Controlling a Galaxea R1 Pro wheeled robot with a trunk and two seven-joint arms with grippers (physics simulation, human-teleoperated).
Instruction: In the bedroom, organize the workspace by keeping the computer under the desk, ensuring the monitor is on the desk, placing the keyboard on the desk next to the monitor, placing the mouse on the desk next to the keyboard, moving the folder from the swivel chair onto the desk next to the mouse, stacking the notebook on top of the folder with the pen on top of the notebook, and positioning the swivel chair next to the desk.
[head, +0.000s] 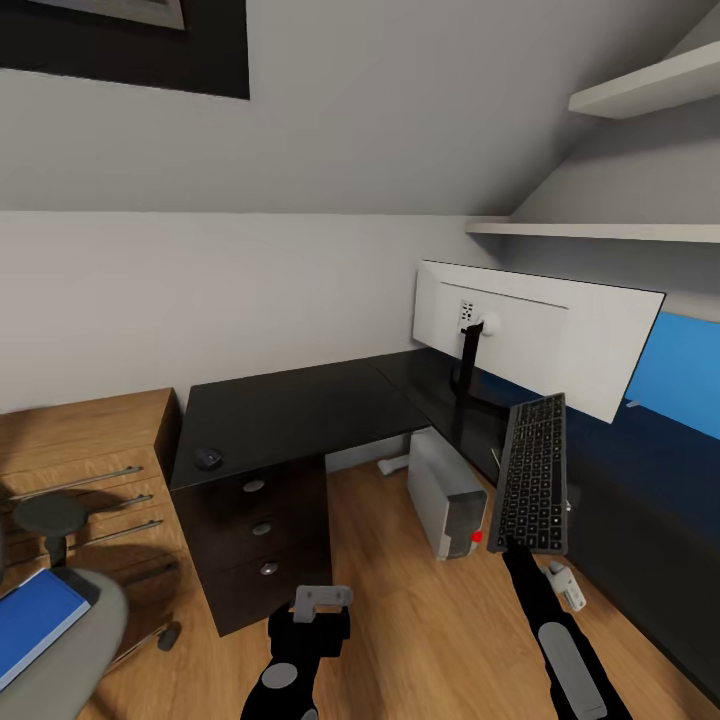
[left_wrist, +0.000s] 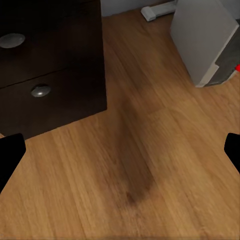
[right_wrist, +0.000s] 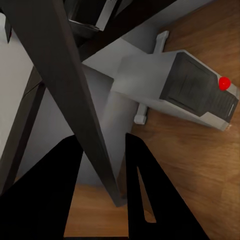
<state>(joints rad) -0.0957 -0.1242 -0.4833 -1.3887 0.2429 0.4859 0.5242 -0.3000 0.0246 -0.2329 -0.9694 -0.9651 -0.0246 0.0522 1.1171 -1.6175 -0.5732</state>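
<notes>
The right gripper (head: 517, 545) is clamping the keyboard (head: 531, 474), lifting it above the computer (head: 446, 490). The left gripper (head: 322, 597) is hanging with fingers apart over floor (left_wrist: 150, 150). Beyond, the mouse (head: 208, 458) is sitting on the desk (head: 300, 410).

Home office, seemingly attic room, black desk (head: 290, 410), monitor (head: 535, 335), wall shelves (head: 640, 90)
</notes>
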